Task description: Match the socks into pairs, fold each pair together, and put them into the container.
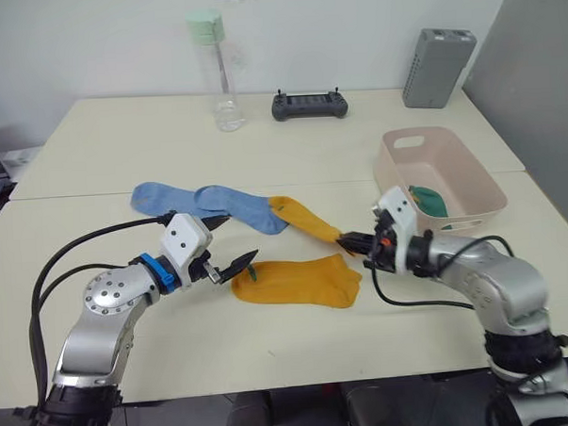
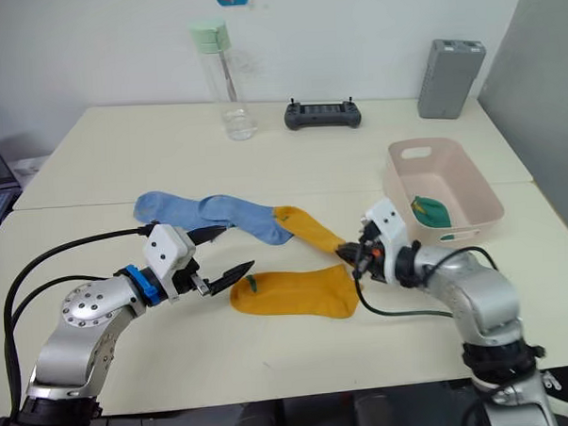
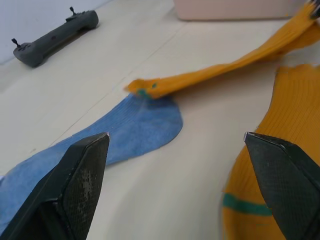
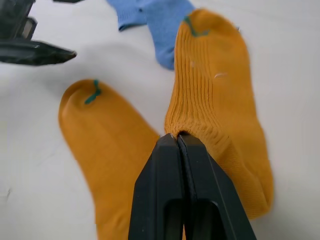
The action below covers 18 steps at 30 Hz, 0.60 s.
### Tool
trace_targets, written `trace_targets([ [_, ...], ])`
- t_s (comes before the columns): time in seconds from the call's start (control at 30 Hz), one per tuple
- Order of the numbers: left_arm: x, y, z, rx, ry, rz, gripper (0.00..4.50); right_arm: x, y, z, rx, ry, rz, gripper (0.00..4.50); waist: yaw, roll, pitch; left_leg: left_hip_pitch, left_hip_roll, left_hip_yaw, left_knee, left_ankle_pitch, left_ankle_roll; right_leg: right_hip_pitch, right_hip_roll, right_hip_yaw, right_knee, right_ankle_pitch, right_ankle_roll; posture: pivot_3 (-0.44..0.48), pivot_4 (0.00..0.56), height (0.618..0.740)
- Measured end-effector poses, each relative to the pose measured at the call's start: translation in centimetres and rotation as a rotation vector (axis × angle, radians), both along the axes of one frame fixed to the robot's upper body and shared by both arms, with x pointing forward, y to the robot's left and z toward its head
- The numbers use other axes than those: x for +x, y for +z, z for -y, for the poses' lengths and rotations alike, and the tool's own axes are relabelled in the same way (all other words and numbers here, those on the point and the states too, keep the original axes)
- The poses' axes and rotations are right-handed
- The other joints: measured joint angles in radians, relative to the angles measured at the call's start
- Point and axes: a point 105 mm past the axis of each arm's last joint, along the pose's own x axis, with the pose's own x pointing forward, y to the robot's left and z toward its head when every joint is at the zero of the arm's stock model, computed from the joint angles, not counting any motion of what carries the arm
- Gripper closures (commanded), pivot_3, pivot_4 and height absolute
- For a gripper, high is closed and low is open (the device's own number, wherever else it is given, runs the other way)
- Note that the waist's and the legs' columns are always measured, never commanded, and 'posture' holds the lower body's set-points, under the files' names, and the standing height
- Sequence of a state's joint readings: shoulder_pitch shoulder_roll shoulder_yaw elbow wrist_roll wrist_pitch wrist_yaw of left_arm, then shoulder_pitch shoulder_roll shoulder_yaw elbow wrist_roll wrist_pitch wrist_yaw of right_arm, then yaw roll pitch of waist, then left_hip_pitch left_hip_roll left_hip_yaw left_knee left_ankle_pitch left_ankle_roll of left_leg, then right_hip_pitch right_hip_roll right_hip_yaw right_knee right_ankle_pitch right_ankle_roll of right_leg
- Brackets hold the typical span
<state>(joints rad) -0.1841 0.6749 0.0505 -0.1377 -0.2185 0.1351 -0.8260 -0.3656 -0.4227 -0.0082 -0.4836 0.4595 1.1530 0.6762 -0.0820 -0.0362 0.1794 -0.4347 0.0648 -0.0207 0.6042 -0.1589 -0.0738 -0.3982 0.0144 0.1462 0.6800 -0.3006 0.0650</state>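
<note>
Bright, even overhead light; soft faint shadows on counter. Left wrist view: near fingers and foreground blurred.

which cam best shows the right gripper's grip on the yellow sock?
Right wrist view: the right gripper is shut on the held yellow sock, pinching its cuff edge. The eye views show the same pinch small and side-on, near the pink tub. The left wrist view catches the sock's stretched length, with the pinch at the frame corner.
</note>
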Motion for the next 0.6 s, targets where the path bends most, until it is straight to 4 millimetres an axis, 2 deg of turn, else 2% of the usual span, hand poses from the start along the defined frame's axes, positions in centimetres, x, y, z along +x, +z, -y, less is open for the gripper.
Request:
trace_targets([
  [0.13,1.3,-0.9,1.4,0.138,-0.104,0.078,0.0,-1.0,0.4,-0.4,0.017,0.037,-0.024,4.48,0.0,0.0,0.0,0.0,0.0,0.001,0.0,0.0,0.0,-0.001,0.0,0.001,0.0,0.0,0.001,0.0,0.15,0.74],
  [0.4,4.1,-0.7,4.1,0.363,-0.269,0.264,0.0,-1.2,0.5,-0.5,0.015,0.036,-0.027,4.48,0.001,0.0,0.0,-0.006,0.0,0.002,-0.001,0.0,0.0,-0.006,0.0,0.001,0.0,0.003,0.006,0.0,0.15,0.74],
  [0.5,4.5,-1.2,5.1,0.436,-0.334,0.294,0.6,-1.3,0.4,-0.4,0.016,0.032,-0.031,4.5,0.001,0.0,0.0,-0.008,0.0,0.001,-0.001,0.0,0.0,-0.007,0.001,0.0,0.0,0.004,0.005,0.0,0.15,0.74],
  [0.6,4.7,-1.5,5.8,0.479,-0.39,0.325,1.51,-1.4,0.5,-0.6,0.027,0.04,-0.037,4.5,0.0,0.0,0.0,-0.008,0.0,0.0,-0.001,0.0,0.0,-0.007,0.001,0.0,0.0,0.004,0.005,0.0,0.15,0.74],
])
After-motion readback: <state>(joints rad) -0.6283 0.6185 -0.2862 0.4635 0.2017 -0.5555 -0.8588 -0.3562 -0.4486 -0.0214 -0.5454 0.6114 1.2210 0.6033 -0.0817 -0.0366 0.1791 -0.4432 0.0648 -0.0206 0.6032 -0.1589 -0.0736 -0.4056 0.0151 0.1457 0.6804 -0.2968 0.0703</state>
